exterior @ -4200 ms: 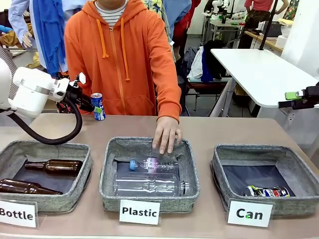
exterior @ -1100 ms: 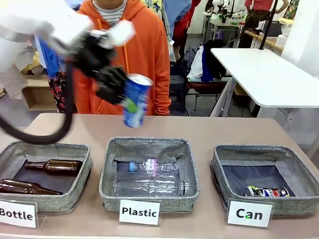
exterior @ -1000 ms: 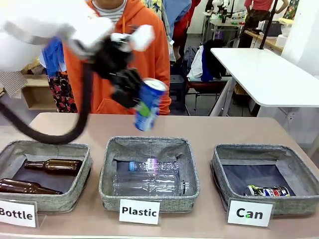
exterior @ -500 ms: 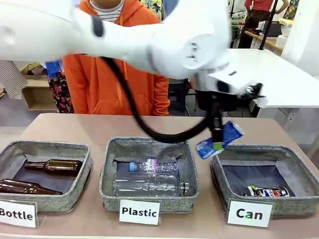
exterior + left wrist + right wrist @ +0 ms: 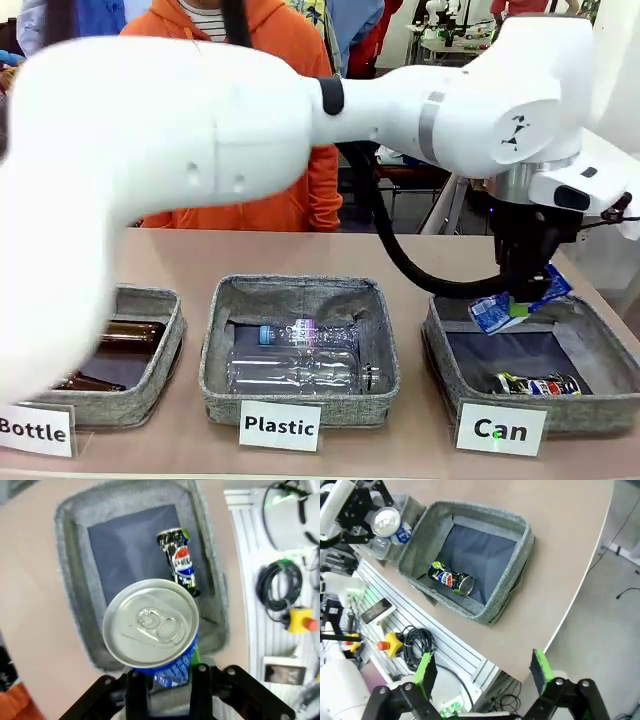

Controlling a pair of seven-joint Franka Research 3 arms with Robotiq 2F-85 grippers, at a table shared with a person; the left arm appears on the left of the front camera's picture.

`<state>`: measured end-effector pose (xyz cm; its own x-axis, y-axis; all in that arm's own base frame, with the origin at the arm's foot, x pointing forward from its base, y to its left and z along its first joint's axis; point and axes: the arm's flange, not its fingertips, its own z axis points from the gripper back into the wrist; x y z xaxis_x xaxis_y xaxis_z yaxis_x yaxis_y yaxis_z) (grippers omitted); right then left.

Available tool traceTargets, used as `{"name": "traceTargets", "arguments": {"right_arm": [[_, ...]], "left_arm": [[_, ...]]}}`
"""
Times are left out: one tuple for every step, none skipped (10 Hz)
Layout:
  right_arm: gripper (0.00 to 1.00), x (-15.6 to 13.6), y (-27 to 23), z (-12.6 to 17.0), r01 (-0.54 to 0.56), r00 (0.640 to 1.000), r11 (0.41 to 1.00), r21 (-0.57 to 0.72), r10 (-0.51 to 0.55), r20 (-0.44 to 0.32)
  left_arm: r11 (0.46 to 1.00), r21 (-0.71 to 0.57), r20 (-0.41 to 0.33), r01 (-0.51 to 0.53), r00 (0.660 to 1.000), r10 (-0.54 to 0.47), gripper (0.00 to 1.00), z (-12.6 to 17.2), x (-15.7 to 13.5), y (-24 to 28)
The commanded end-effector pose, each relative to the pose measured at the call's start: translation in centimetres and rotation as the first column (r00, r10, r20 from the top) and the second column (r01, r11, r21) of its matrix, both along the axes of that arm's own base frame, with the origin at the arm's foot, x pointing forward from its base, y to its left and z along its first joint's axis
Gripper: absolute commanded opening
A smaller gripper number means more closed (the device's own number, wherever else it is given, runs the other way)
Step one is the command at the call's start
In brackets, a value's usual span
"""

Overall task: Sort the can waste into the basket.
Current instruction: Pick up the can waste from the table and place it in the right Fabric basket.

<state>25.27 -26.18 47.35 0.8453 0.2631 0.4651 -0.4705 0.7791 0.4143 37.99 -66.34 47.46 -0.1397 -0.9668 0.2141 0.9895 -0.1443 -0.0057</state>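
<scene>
We kept our left claw [image 5: 517, 306] clenched on the blue can [image 5: 520, 300] above the basket [image 5: 590, 345] at lower right, ready to drop it there.

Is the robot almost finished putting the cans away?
Nearly. One crushed dark silvery can already lies in the square grey fabric basket marked "Can". The left tool holds the blue metal drink can, tilted, above that basket. What's left is to let go so it drops in. The right tool is open and holds nothing, off past the table edge.
</scene>
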Motion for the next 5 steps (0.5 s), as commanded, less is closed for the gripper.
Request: {"name": "traceTargets", "arguments": {"right_arm": [[1.0,0.43,0.3,0.63,0.006,1.0,1.0,-0.012,-0.006,-0.006],[1.0,0.43,0.3,0.63,0.006,1.0,1.0,-0.012,-0.006,-0.006],[1.0,0.43,0.3,0.63,0.006,1.0,1.0,-0.012,-0.006,-0.006],[1.0,0.43,0.3,0.63,0.006,1.0,1.0,-0.012,-0.006,-0.006],[1.0,0.43,0.3,0.63,0.006,1.0,1.0,-0.012,-0.006,-0.006]], "left_arm": [[0.999,0.002,0.016,0.034,0.999,-0.034,0.33,1.27,2.62,-2.68],[0.999,-0.004,0.027,0.048,0.998,-0.048,0.33,0.86,2.6,-2.63],[0.999,-0.001,0.043,0.051,0.998,-0.051,0.33,0.66,2.61,-2.72],[0.998,0.007,0.055,0.062,0.997,-0.062,0.54,0.4,2.58,-2.83],[0.998,0.014,0.057,0.067,0.996,-0.068,0.91,0.33,2.59,-2.93]]}}
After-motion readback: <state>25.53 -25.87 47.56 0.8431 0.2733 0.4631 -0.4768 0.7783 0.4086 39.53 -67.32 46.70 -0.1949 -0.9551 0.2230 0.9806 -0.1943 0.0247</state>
